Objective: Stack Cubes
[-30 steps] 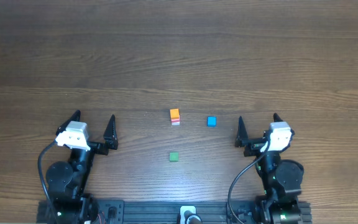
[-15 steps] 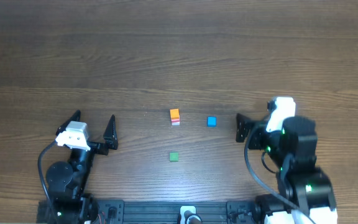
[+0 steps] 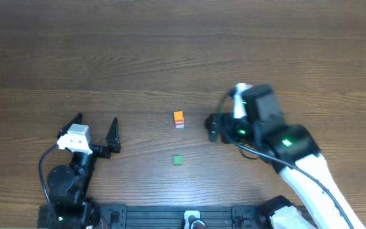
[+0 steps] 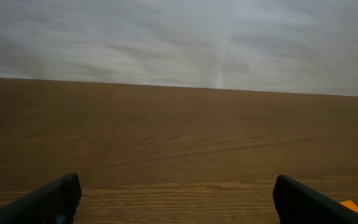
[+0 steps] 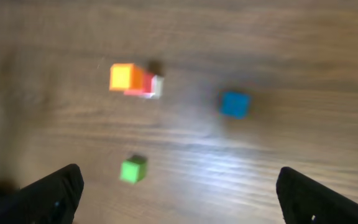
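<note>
Wood-grain tabletop carrying small coloured cubes

The brown tabletop (image 3: 107, 51) is holding a short stack of cubes (image 3: 178, 119), topped in orange, around its middle. A blue cube (image 5: 235, 104) is sitting near the stack, and a green cube (image 3: 178, 160) is lying apart, nearer the edge where the arms are standing.

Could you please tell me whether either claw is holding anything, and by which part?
Nothing is held: the left claw and right claw are both open, and the blue cube lies free on the table.
</note>
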You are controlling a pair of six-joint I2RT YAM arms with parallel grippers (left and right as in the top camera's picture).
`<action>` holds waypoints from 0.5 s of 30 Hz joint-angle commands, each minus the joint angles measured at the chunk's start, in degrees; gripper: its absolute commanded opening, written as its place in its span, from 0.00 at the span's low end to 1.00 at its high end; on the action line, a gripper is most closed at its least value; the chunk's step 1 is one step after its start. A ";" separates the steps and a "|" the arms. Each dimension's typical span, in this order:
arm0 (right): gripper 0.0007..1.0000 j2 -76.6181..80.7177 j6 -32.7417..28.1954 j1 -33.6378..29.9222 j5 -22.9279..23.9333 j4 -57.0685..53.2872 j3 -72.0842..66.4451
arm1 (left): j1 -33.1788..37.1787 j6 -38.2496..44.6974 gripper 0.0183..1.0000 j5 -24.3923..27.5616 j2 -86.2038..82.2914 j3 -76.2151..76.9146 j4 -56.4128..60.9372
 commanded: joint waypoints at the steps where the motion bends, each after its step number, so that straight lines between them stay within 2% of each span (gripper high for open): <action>1: 0.99 5.75 9.07 7.61 0.70 -1.22 3.50 | 0.31 0.44 1.00 0.76 -0.46 -0.28 -0.04; 10: 0.99 12.26 23.69 23.74 7.32 -1.79 3.96 | 0.31 0.44 1.00 0.76 -0.46 -0.31 -0.04; 15: 0.99 16.33 28.35 27.80 8.24 -1.73 3.93 | 0.31 0.44 1.00 0.76 -0.46 -0.31 -0.04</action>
